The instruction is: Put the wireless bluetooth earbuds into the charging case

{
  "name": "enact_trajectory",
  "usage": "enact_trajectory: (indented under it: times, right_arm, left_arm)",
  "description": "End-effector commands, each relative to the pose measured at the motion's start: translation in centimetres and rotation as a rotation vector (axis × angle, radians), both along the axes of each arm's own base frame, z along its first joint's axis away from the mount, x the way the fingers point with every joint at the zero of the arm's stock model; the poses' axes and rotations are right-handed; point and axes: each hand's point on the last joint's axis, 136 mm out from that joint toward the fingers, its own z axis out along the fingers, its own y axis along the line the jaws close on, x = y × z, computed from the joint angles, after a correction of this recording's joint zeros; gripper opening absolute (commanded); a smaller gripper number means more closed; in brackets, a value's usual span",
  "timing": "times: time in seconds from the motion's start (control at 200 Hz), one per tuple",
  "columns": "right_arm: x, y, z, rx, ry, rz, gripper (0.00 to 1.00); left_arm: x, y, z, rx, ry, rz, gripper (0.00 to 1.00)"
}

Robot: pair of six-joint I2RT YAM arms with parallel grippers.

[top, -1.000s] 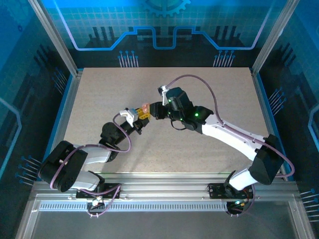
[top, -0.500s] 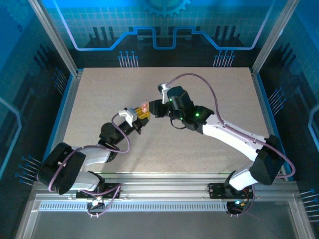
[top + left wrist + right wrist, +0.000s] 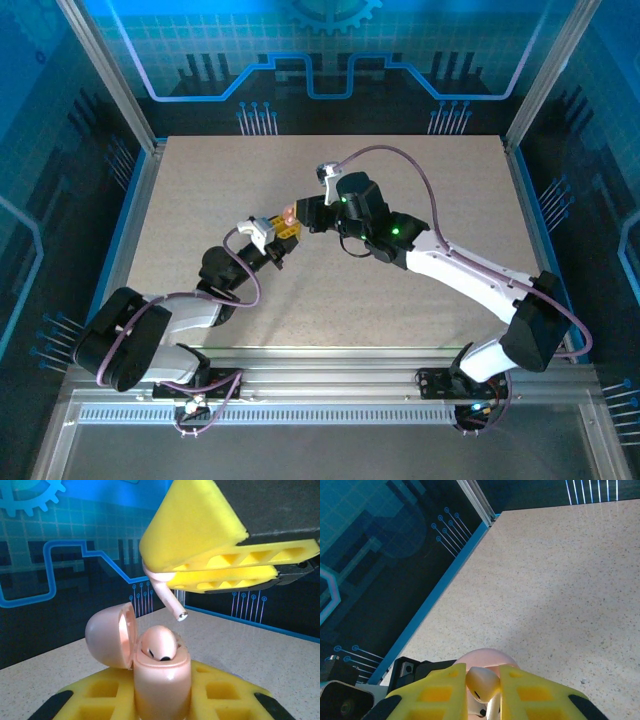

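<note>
Above the open case [image 3: 160, 677], clamped upright by the left tool [image 3: 283, 232], an earbud [image 3: 169, 599] is pinched stem-down by the right tool [image 3: 482, 686] for insertion.

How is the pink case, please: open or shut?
Open: the case has its lid swung back, baring one earbud seated inside.

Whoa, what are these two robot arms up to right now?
The left gripper is clamped on a small pink charging case, its lid flipped open, with one earbud already seated inside. The right gripper pinches a second pink earbud by its head, stem pointing down, just above the open case. It isn't in yet.
</note>
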Motion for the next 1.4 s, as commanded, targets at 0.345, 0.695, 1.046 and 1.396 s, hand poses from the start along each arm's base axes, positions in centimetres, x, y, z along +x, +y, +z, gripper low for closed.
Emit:
enact_trajectory:
  times: [0.345, 0.695, 1.046, 1.396]
  right_arm:
    - [0.1, 1.2, -0.1, 0.022, -0.044, 0.010, 0.20]
    - [-0.1, 1.3, -0.4, 0.019, -0.056, 0.014, 0.20]
    - [-1.4, 0.7, -1.1, -0.008, -0.046, 0.024, 0.20]
    - [-2.7, 0.9, -1.2, -0.017, -0.041, 0.059, 0.23]
  left_arm:
    - [-0.8, 0.3, 2.3, -0.060, -0.054, -0.006, 0.23]
    - [-0.7, 0.6, 3.0, -0.102, -0.040, -0.001, 0.23]
    - [-0.5, 1.0, 3.6, -0.125, -0.042, 0.019, 0.24]
    - [-0.6, 1.0, 3.8, -0.121, -0.054, 0.026, 0.24]
